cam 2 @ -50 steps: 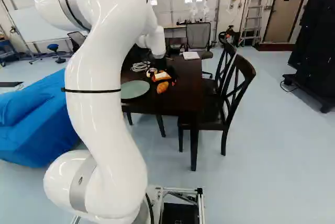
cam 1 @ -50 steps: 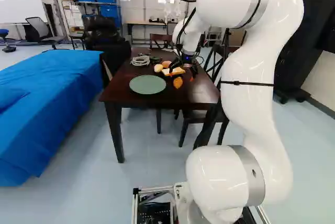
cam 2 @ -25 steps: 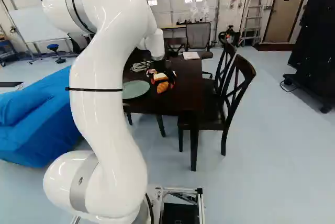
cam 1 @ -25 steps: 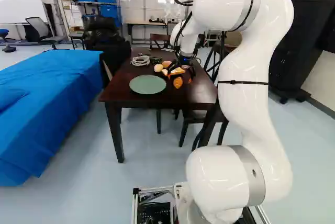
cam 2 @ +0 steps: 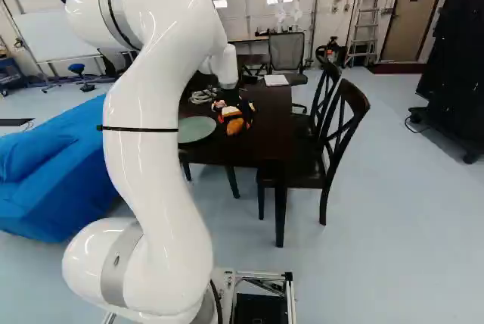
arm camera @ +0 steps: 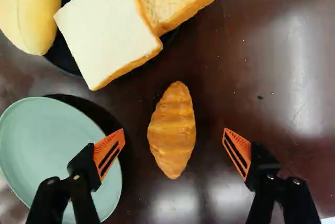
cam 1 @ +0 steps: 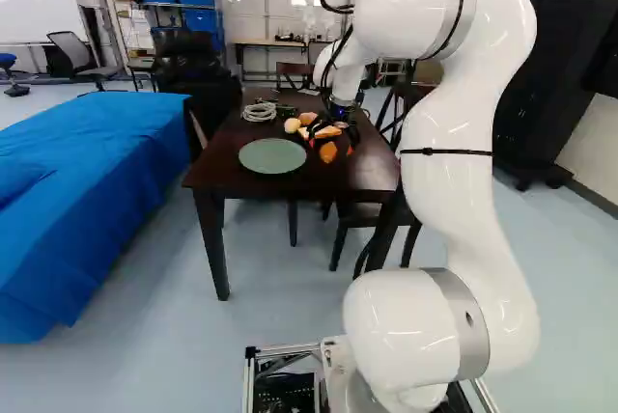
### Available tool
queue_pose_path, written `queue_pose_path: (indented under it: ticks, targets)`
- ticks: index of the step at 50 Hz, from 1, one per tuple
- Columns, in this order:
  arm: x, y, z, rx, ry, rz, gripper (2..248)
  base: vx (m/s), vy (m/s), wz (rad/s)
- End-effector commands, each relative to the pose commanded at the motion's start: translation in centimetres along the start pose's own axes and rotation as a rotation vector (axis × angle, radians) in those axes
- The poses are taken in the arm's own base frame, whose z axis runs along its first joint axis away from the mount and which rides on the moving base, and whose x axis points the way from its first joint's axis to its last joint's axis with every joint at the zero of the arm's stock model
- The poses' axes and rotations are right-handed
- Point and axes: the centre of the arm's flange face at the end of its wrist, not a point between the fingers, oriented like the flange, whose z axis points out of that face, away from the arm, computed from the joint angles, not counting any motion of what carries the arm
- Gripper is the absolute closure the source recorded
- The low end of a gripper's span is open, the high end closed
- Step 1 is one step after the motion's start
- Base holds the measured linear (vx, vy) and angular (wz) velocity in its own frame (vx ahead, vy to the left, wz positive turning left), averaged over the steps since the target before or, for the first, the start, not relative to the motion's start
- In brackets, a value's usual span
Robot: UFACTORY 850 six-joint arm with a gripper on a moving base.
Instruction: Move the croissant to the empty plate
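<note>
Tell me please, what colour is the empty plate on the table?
The plate is plain pale green; it shows best in the wrist view.

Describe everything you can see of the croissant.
The croissant is orange-brown, ridged crosswise, widest at mid-length and tapering to two ends. It looks whole; real or imitation, I cannot tell. It lies directly on the dark, glossy table, seen between the open gripper's two fingers without touching either, apart from the green plate.
</note>
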Motion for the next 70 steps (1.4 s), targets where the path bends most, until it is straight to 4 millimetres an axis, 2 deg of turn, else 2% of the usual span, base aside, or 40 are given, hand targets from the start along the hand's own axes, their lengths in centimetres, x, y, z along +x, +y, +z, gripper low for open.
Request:
queue_pose_path:
  ticks: [13, 14, 18, 19, 23, 24, 29, 30, 34, 35, 39, 40, 44, 45, 50, 51, 55, 56, 60, 61, 70]
  targets:
    - [0.00, 0.00, 0.00, 0.000, 0.000, 0.000, 3, 0.000, 0.000, 0.000]
    - [0.00, 0.00, 0.00, 0.000, 0.000, 0.000, 15, 0.000, 0.000, 0.000]
    - [0.00, 0.00, 0.00, 0.000, 0.000, 0.000, 15, 0.000, 0.000, 0.000]
    - [0.00, 0.00, 0.00, 0.000, 0.000, 0.000, 28, 0.000, 0.000, 0.000]
    - [0.01, 0.00, 0.00, 0.000, 0.002, 0.000, 28, 0.000, 0.000, 0.000]
    - [0.02, 0.00, 0.00, 0.000, 0.003, 0.000, 40, 0.000, 0.000, 0.000]
    - [0.10, -0.02, 0.00, 0.002, 0.011, 0.000, 40, 0.000, 0.000, 0.000]
    - [0.12, -0.02, 0.00, 0.002, 0.013, 0.000, 52, 0.000, 0.000, 0.000]
    - [0.20, -0.04, 0.00, 0.004, 0.022, 0.000, 52, 0.000, 0.000, 0.000]
    - [0.22, -0.04, 0.00, 0.004, 0.025, 0.000, 64, 0.000, 0.000, 0.000]
    - [0.31, -0.06, -0.01, 0.006, 0.035, 0.000, 64, 0.000, 0.000, 0.000]
    - [0.33, -0.06, -0.01, 0.007, 0.037, 0.000, 76, 0.000, 0.000, 0.000]
    - [0.36, -0.07, -0.01, 0.007, 0.040, 0.000, 76, 0.000, 0.000, 0.000]
    - [0.36, -0.07, -0.01, 0.007, 0.040, 0.000, 88, 0.000, 0.000, 0.000]
    - [0.36, -0.07, -0.01, 0.007, 0.040, 0.000, 88, 0.000, 0.000, 0.000]
    - [0.36, -0.07, -0.01, 0.007, 0.040, 0.000, 100, 0.000, 0.000, 0.000]
    - [0.36, -0.07, -0.01, 0.007, 0.040, 0.000, 100, 0.000, 0.000, 0.000]
    - [0.36, -0.07, -0.01, 0.007, 0.040, 0.000, 112, 0.000, 0.000, 0.000]
    - [0.36, -0.07, -0.01, 0.007, 0.040, 0.000, 112, 0.000, 0.000, 0.000]
    - [0.36, -0.07, -0.01, 0.007, 0.040, 0.000, 125, 0.000, 0.000, 0.000]
    - [0.36, -0.07, -0.01, 0.007, 0.040, 0.000, 136, 0.000, 0.000, 0.000]
